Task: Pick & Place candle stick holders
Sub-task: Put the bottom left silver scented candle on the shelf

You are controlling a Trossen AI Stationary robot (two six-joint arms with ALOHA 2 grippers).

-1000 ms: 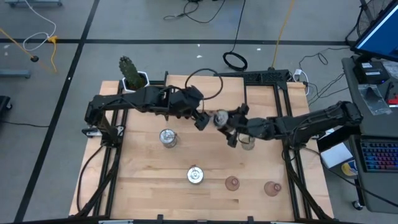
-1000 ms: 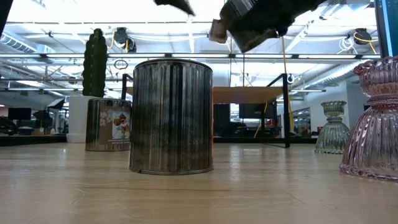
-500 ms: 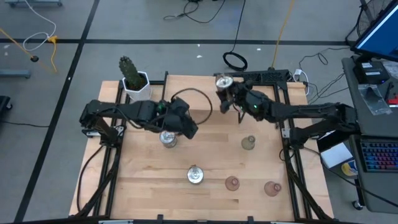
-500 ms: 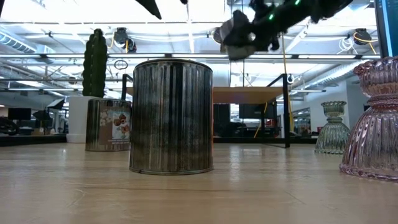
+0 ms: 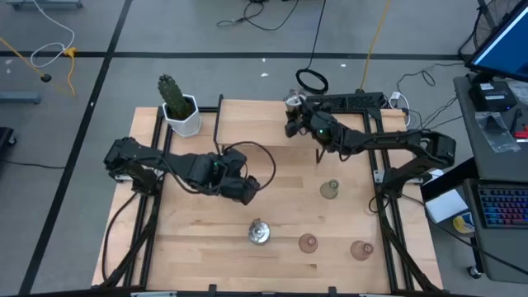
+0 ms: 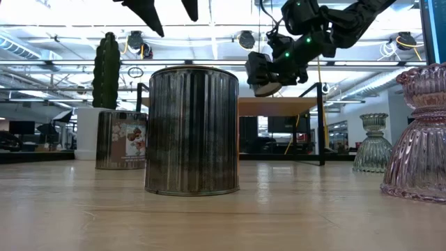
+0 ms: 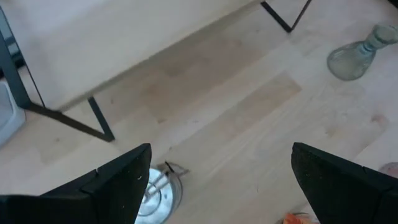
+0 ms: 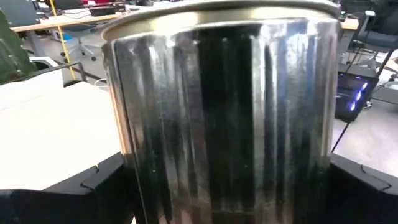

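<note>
My right gripper (image 5: 292, 115) is shut on a round silvery holder (image 5: 292, 103) above the table's far edge; it fills the right wrist view (image 8: 224, 112) and hangs high in the low view (image 6: 263, 75). My left gripper (image 5: 246, 191) is open above a second silvery holder (image 7: 158, 194), which stands on its base (image 6: 122, 139); the arm hides it in the high view. A third silvery holder (image 5: 259, 233) stands near the near edge. A pale green holder (image 5: 330, 190) and two pink holders (image 5: 308, 242) (image 5: 360, 248) stand at the right. My right gripper pinches the silvery holder's ribbed side wall (image 8: 134, 180) between its two fingers (image 8: 106, 186), one on each side. The fingers come about level from the table's right side. The holder stands upright in the hold, rim up, lifted clear of the table.
A cactus in a white pot (image 5: 179, 106) stands at the far left corner. Black frame rails (image 5: 379, 157) run along the table's left and right sides. Bare wood (image 5: 190, 239) lies at the near left.
My right gripper has carried the silvery holder from the table's middle to its far edge, still lifted. My left gripper has drawn away from it toward the near edge and now hangs over the second silvery holder.
</note>
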